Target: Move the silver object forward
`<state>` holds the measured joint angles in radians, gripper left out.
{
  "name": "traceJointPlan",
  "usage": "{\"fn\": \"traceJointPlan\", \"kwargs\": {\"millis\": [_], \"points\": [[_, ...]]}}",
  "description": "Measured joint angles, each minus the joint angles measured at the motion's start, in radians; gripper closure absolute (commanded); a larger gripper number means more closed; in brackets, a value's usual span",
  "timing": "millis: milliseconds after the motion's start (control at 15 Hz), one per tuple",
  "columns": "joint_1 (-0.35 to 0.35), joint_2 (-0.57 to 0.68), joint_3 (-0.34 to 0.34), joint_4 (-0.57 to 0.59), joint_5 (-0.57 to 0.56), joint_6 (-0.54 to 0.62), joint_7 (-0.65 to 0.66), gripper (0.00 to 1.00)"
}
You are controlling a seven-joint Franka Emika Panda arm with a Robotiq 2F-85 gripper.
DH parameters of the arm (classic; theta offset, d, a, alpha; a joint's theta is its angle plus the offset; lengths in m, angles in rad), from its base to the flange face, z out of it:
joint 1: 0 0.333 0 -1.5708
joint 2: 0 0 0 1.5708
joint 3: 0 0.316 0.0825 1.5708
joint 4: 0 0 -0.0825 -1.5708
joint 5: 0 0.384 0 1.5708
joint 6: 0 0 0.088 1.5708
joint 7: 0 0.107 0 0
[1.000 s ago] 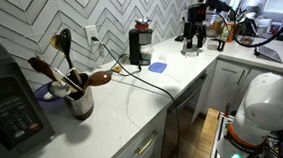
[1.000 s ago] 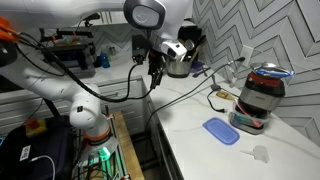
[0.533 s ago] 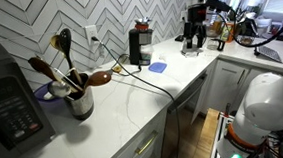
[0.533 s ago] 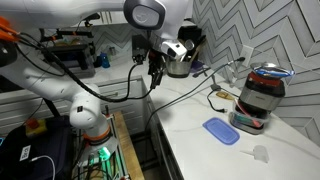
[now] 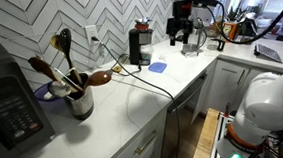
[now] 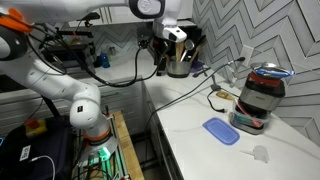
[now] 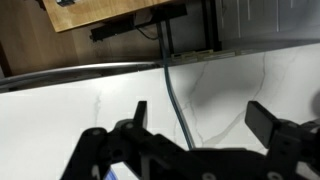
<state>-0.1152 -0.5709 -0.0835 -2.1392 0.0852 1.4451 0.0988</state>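
Note:
The silver object (image 5: 80, 103) is a shiny metal crock holding wooden spoons and black spatulas. It stands on the white marble counter (image 5: 133, 105) beside the black appliance, and it also shows far back in an exterior view (image 6: 182, 64). My gripper (image 5: 181, 34) hangs in the air far along the counter from the crock, and in an exterior view (image 6: 159, 68) it sits just left of it. In the wrist view the gripper (image 7: 200, 122) is open and empty over bare marble and a dark cable (image 7: 174, 100). The crock is partly in the wrist view, at the right edge.
A black appliance (image 5: 8, 98) stands at the counter's end. A black coffee grinder (image 5: 139, 44) stands by the tiled wall, with a blue lid (image 5: 158, 66) in front of it. The cable runs across the counter (image 5: 147, 84). The counter's front edge drops to cabinets.
The arm has moved along the counter toward the crock's end and risen a little. The gripper stays open. The crock has not moved.

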Motion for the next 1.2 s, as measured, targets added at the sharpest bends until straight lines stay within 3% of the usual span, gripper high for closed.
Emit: {"fn": "traceJointPlan", "kwargs": {"millis": [333,800,1200], "points": [[0.018,0.140,0.136,0.157,0.077,-0.002,0.240,0.00],[0.024,0.158,0.135,0.168,0.086,0.011,0.264,0.00],[0.058,0.323,0.240,0.262,0.113,0.258,0.490,0.00]]}}
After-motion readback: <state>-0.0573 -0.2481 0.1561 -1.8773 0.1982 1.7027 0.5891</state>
